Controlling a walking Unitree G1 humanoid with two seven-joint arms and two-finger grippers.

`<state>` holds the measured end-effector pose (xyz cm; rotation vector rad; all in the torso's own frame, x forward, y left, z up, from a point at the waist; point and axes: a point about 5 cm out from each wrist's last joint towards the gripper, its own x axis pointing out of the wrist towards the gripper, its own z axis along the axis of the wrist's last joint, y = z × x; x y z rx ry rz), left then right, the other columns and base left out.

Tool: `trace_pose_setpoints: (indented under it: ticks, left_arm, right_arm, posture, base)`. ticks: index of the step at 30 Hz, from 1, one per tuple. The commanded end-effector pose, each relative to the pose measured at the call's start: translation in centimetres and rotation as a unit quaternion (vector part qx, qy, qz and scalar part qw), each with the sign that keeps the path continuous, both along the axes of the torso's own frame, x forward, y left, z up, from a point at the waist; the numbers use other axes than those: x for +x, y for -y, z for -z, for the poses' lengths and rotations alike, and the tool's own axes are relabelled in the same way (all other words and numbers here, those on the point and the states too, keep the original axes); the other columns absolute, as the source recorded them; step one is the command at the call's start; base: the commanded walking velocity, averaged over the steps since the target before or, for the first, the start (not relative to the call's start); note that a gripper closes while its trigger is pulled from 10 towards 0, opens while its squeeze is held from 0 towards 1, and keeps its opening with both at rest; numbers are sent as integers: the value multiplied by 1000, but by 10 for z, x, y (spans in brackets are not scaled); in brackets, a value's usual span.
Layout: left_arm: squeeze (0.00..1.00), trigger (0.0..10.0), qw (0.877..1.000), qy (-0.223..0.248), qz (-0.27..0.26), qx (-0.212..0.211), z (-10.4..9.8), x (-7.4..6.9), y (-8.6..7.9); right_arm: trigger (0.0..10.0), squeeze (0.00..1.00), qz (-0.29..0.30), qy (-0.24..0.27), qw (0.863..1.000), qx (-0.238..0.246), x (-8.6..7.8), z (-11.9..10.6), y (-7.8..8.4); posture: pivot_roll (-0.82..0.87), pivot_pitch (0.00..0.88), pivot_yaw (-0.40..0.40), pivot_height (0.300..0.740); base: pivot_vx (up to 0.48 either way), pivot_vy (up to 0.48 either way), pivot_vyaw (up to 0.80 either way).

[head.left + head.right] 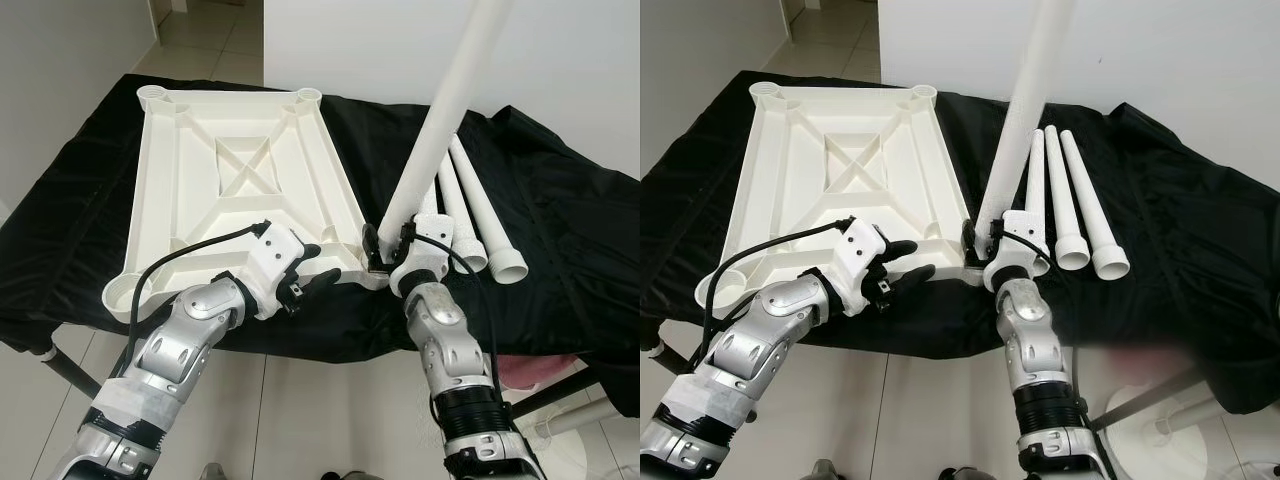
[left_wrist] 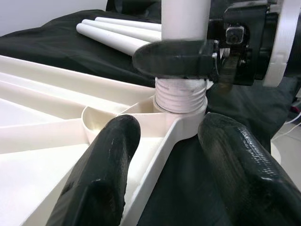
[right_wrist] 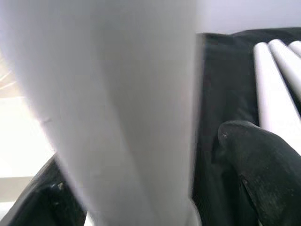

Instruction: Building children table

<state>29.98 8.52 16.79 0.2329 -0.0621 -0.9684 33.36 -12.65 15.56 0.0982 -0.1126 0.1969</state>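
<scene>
The white tabletop [image 1: 240, 170] lies upside down on a black cloth. My right gripper [image 1: 385, 250] is open around a long white table leg [image 1: 440, 120], which is upright and leaning slightly. The leg's threaded end [image 2: 181, 94] sits in the tabletop's near right corner socket [image 2: 188, 123]. My left gripper [image 1: 315, 280] is open, low at that same corner. In the left wrist view one of its fingers [image 2: 101, 174] is over the tabletop's inside and the other is over the cloth, with the rim between them.
Three spare white legs [image 1: 1070, 200] lie side by side on the black cloth [image 1: 560, 230] right of the tabletop. The cloth's front edge is close to my arms, with tiled floor [image 1: 330, 420] below. A white wall stands behind.
</scene>
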Motion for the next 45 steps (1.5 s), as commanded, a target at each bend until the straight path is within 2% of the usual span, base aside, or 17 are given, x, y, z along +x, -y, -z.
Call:
trace_pose_setpoints:
  ticks: [1,2,3,8,9,16,17,18,19,20,31,32,33,34,45]
  left_arm:
    - [0,10000,999,0,52,7,-1,-6,4]
    - [0,10000,999,0,52,7,-1,-6,4]
    - [0,10000,999,1,51,6,-1,-5,4]
    - [0,10000,999,2,52,4,-2,-5,6]
    - [0,10000,998,2,57,4,-3,-5,8]
    - [0,10000,998,2,58,5,-3,-5,8]
    - [0,10000,998,3,58,6,-3,-4,8]
    - [0,10000,998,4,57,6,-4,-4,8]
    - [0,10000,998,4,57,6,-4,-4,8]
    - [0,10000,998,4,57,6,-4,-4,8]
    - [0,10000,999,6,52,6,-5,-4,5]
    - [0,10000,999,6,52,6,-5,-3,5]
    - [0,10000,999,6,52,6,-5,-3,5]
    - [0,10000,999,6,51,7,-5,-3,5]
    - [0,10000,998,3,54,9,-3,-5,5]
  right_arm:
    - [10000,0,-42,10,999,-18,2,-1,3]
    - [10000,0,-42,10,999,-18,2,-1,3]
    - [10000,0,-91,27,994,-63,4,0,6]
    - [10000,0,-132,32,987,-85,9,1,10]
    - [10000,0,-167,32,981,-98,16,-2,10]
    - [10000,0,-205,32,972,-113,20,-3,9]
    - [4784,0,-214,26,970,-113,22,-2,9]
    - [706,0,-219,20,969,-113,23,0,10]
    - [706,0,-219,20,969,-113,23,0,10]
    - [0,0,-221,14,969,-114,23,2,11]
    - [0,0,-216,-11,971,-103,22,17,23]
    - [1216,0,-213,-13,971,-107,21,19,23]
    - [1216,0,-213,-13,971,-107,21,19,23]
    - [10000,0,-202,-16,974,-102,20,22,23]
    - [10000,0,-139,-31,985,-93,19,27,21]
  posture:
    - [30,69,-78,740]
    - [30,69,-78,740]
    - [26,67,-74,740]
    - [26,66,-71,740]
    - [25,63,-63,740]
    - [24,60,-60,740]
    - [28,59,-61,740]
    - [30,61,-64,740]
    - [30,61,-64,740]
    - [31,61,-65,740]
    - [34,63,-65,740]
    - [33,65,-64,740]
    - [33,65,-64,740]
    - [32,66,-63,740]
    - [30,64,-69,740]
  base:
    - [0,0,0]
    - [0,0,0]
    - [0,0,0]
    - [0,0,0]
    - [0,0,0]
    - [0,0,0]
    - [0,0,0]
    - [0,0,0]
    - [0,0,0]
    - [0,0,0]
    - [0,0,0]
    - [0,0,0]
    - [0,0,0]
    - [0,0,0]
    - [0,0,0]
